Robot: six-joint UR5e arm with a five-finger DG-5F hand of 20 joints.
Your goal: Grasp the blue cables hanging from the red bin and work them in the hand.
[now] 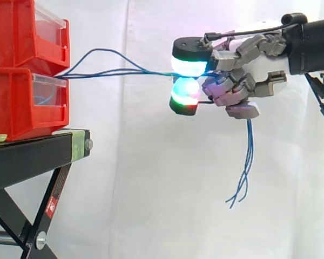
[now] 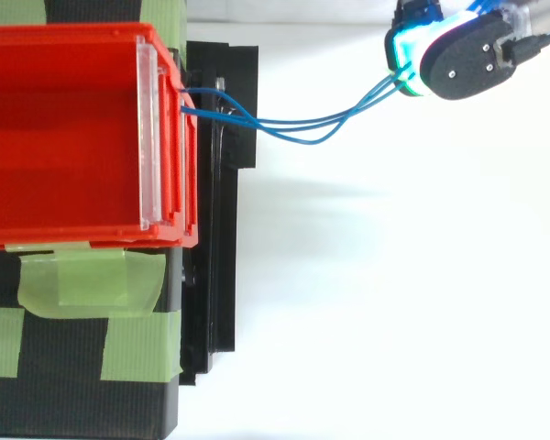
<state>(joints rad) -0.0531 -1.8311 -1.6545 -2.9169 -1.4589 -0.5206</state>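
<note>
Thin blue cables (image 1: 119, 70) run from between the stacked red bins (image 1: 27, 70) rightward, nearly level, into my hand (image 1: 243, 75). My hand is shut on them: glowing cyan and green-red fingertips (image 1: 189, 65) pinch the strands, and the curled fingers behind hold them too. The loose cable ends (image 1: 245, 167) dangle below the hand. From above, the cables (image 2: 293, 124) leave the red bin's front edge (image 2: 165, 137) and sag slightly on their way to the hand (image 2: 458, 60) at the upper right.
The bins stand on a black stand (image 1: 38, 156) with green tape (image 2: 92, 284) on its top and slanted legs below. A white curtain hangs behind. The arm enters from the right at bin height.
</note>
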